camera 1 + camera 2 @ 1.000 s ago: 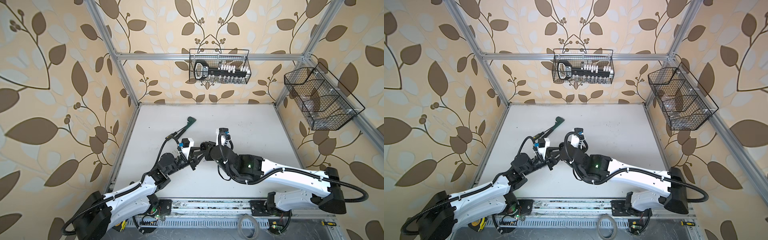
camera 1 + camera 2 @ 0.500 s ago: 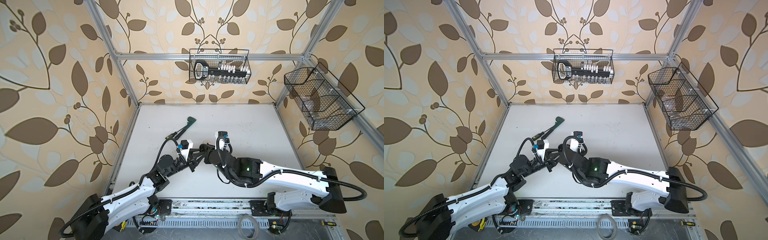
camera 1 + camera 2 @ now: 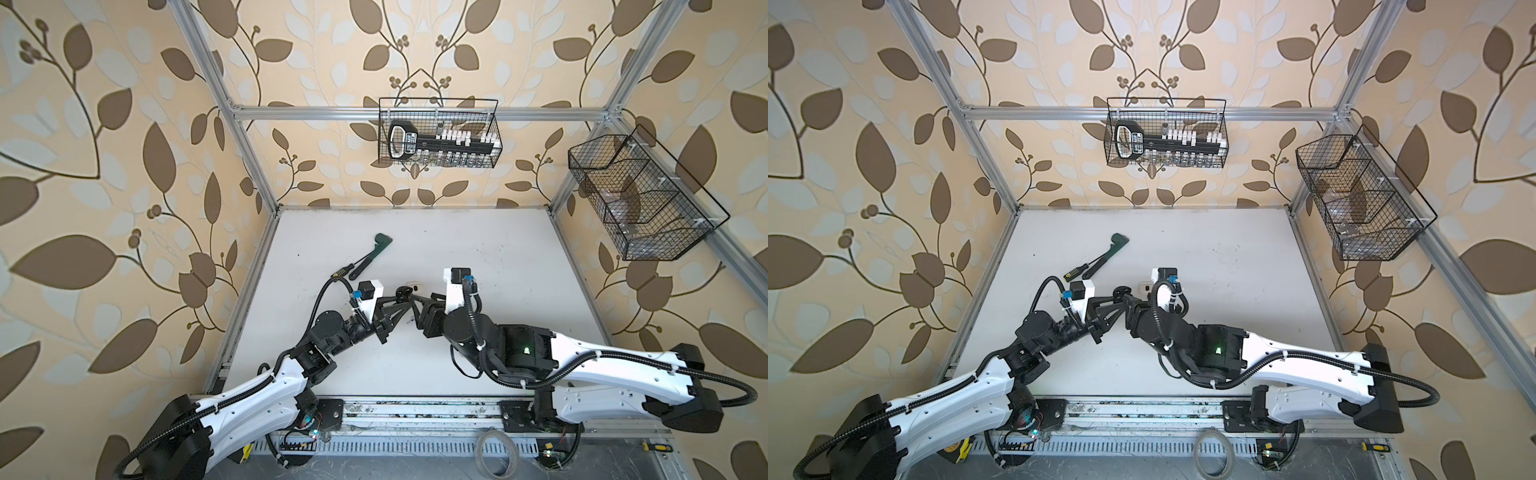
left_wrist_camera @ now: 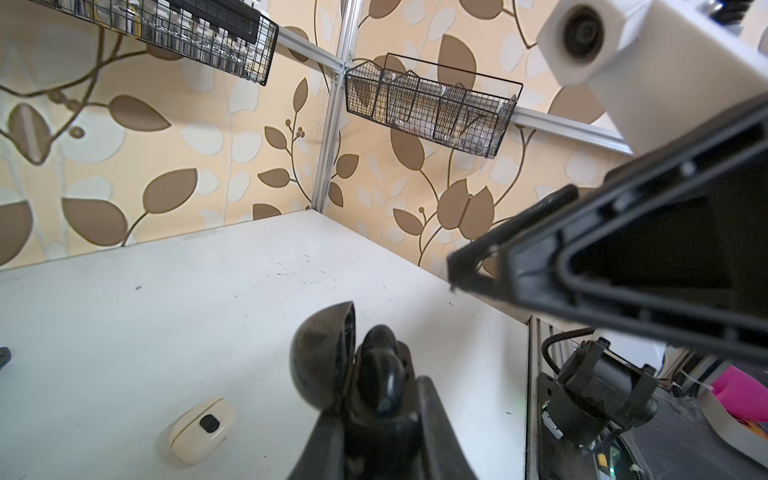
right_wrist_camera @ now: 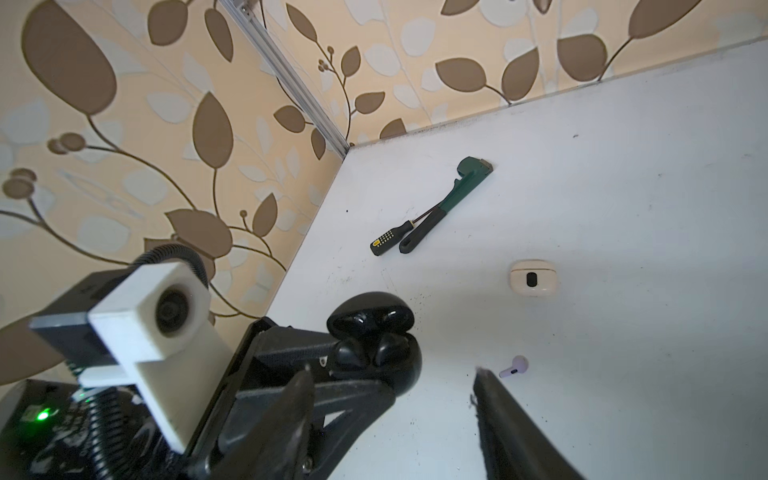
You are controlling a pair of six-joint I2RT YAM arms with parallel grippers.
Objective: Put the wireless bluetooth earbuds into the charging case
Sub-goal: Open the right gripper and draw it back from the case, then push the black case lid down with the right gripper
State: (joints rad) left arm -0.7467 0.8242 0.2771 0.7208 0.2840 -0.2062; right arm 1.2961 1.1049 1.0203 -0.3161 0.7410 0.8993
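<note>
Near the middle of the tabletop, the left gripper clamps the base of a black charging case, lid raised, with black earbuds seated inside. The right gripper faces it, jaws spread wide and holding nothing. A lavender earbud lies just beside one right finger, and a closed cream case rests farther toward the far edge. A green wrench and a screwdriver lie side by side near the left edge.

Top views overlook the table; wrist views sit low
</note>
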